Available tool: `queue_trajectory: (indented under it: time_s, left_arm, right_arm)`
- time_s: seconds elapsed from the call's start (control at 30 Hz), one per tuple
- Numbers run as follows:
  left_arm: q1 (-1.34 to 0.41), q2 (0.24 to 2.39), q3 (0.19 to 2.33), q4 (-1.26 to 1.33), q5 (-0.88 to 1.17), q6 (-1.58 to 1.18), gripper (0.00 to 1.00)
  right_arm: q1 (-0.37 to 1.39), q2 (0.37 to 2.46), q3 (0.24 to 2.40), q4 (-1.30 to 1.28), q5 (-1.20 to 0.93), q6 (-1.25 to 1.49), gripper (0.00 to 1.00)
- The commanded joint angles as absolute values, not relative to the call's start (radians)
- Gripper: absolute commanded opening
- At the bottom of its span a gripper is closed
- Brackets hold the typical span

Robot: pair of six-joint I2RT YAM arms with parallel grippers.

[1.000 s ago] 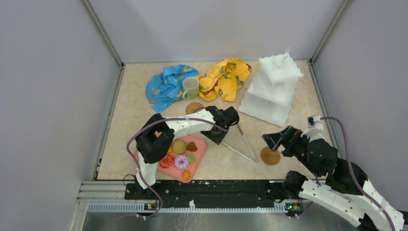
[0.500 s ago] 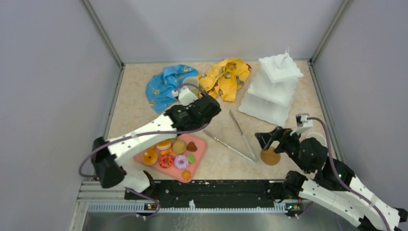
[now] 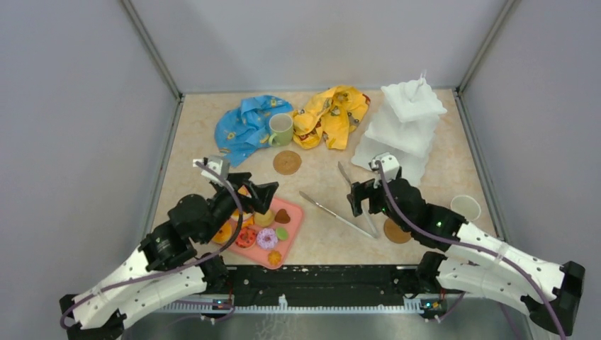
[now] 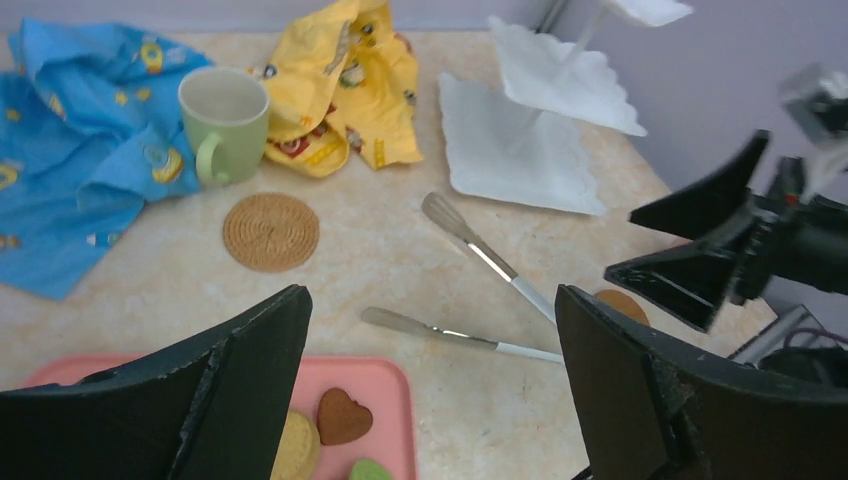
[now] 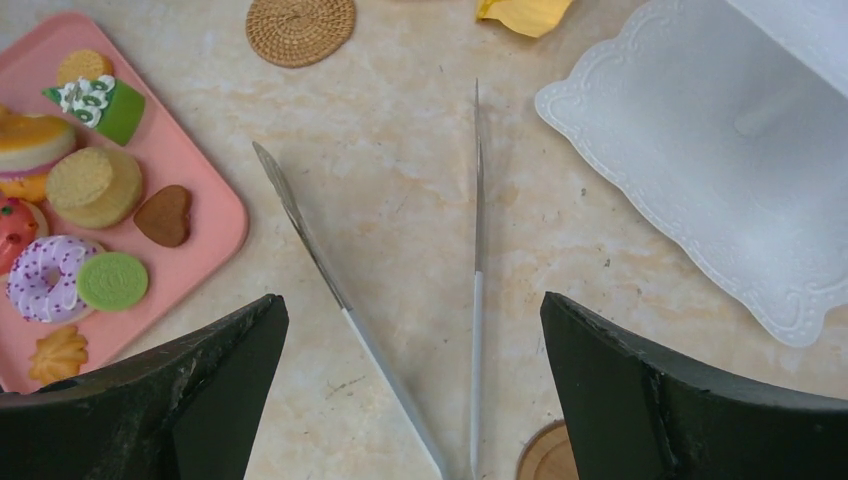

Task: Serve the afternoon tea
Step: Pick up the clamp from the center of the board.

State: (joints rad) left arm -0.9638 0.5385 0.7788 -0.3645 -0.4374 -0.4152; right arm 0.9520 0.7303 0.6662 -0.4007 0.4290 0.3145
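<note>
- The left gripper [image 3: 259,190] hovered over the pink tray [image 3: 296,212] at lower left of the top view, jaws spread wide and holding nothing.
- The right gripper [image 3: 363,200] hung above the silver knives [image 5: 478,250] at centre, jaws just as wide and likewise empty.
- The toy pastries [image 5: 45,275] sat crowded on the tray. They looked small, light and probably firm, so a gentle pinch across the sides should do.
- The purple donut and the flat green biscuit lay low, with little edge to catch.
- The pale green mug [image 4: 224,120] stood upright at upper left of the left wrist view, touching the blue cloth [image 4: 60,180] and the yellow cloth [image 4: 340,90]. It looked rigid and smooth, and a grip over the rim wall seemed safer than one on the handle.
- The white mug [image 3: 465,207] stood alone at the right edge.
- One coaster [image 4: 271,231] lay flat below the green mug, and the other coaster [image 3: 397,231] sat beside the right arm. Both were thin, so they likely needed an edge pinch.
- The white stand [image 3: 404,134] rose at upper right, tall, stiff and seemingly top-heavy, and its tiers appeared bare.
</note>
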Motion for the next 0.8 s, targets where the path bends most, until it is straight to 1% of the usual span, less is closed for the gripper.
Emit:
queue_trajectory:
  time_s: [0.0, 0.13, 0.27, 0.37, 0.6, 0.77]
  left_arm:
    - [-0.965, 0.431, 0.705, -0.286, -0.277, -0.173, 0.99]
    - [-0.965, 0.399, 0.666, -0.344, -0.309, -0.159, 0.99]
    - [-0.965, 0.375, 0.669, -0.360, -0.343, -0.164, 0.99]
    - [-0.965, 0.346, 0.685, -0.392, -0.382, -0.162, 0.99]
    - [-0.965, 0.240, 0.676, -0.407, -0.445, -0.174, 0.99]
    - [-0.964, 0.187, 0.661, -0.398, -0.526, -0.171, 0.99]
  right_arm:
    - [0.957, 0.801, 0.656, -0.272, 0.397, 0.190, 0.99]
    - [0.950, 0.933, 0.687, -0.300, 0.273, 0.092, 0.99]
    - [0.947, 1.121, 0.751, -0.403, 0.298, 0.062, 0.99]
    - [0.931, 1.222, 0.764, -0.419, 0.278, 0.044, 0.99]
    - [0.848, 1.321, 0.761, -0.350, 0.174, 0.005, 0.99]
    - [0.836, 1.343, 0.755, -0.323, 0.134, -0.041, 0.99]
